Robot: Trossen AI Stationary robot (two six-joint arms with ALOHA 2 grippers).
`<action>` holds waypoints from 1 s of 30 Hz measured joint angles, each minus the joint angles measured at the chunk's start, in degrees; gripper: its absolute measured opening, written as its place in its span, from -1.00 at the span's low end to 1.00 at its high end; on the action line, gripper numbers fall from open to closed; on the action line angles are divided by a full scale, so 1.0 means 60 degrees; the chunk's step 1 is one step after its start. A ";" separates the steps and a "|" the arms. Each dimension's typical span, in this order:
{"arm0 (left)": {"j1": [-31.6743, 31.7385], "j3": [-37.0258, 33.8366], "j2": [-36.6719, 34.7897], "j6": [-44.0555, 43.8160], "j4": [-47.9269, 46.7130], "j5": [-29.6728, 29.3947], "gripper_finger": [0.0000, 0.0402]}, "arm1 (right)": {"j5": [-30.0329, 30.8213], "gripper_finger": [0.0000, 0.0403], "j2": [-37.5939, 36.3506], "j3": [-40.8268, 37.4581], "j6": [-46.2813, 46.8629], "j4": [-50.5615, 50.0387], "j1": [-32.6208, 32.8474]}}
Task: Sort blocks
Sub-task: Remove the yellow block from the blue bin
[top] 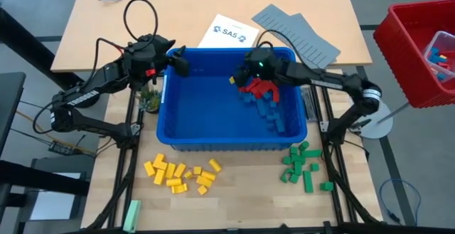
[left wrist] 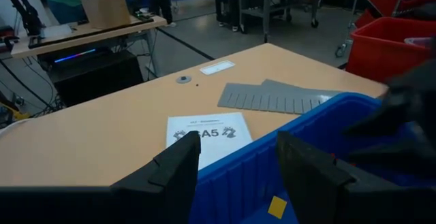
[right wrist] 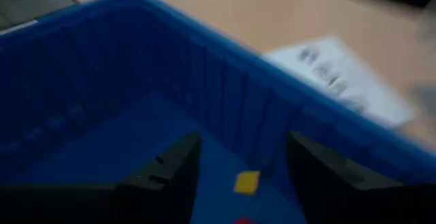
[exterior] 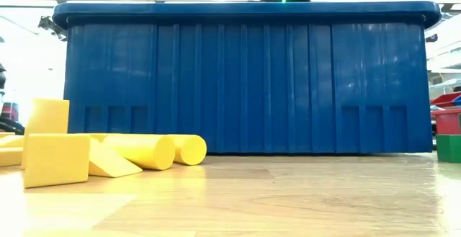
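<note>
Jaws spread on both grippers: right gripper (top: 238, 74) over the blue bin (top: 178, 124) at 1 o'clock, above red and blue blocks (top: 259, 88); left gripper (top: 181, 62) at its 11 o'clock rim, empty

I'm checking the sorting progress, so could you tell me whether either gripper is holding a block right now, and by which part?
Nothing is held. The left gripper is open at the blue bin's rim. The right gripper is open over the bin, above a yellow block.
</note>
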 joint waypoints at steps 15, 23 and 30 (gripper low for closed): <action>0.0000 -0.0004 0.0000 -0.0001 0.0279 -0.0004 0.01 | -0.3491 0.36 0.3237 -0.0002 0.2229 0.0059 -0.1935; 0.0000 -0.0004 0.0000 -0.0003 0.0444 -0.0002 0.01 | -0.3640 0.23 0.4176 0.0004 0.2652 0.0505 -0.2233; 0.0001 -0.0004 0.0000 0.0000 0.0494 -0.0002 0.01 | -0.4040 0.17 0.4573 0.0013 0.2835 0.1085 -0.2464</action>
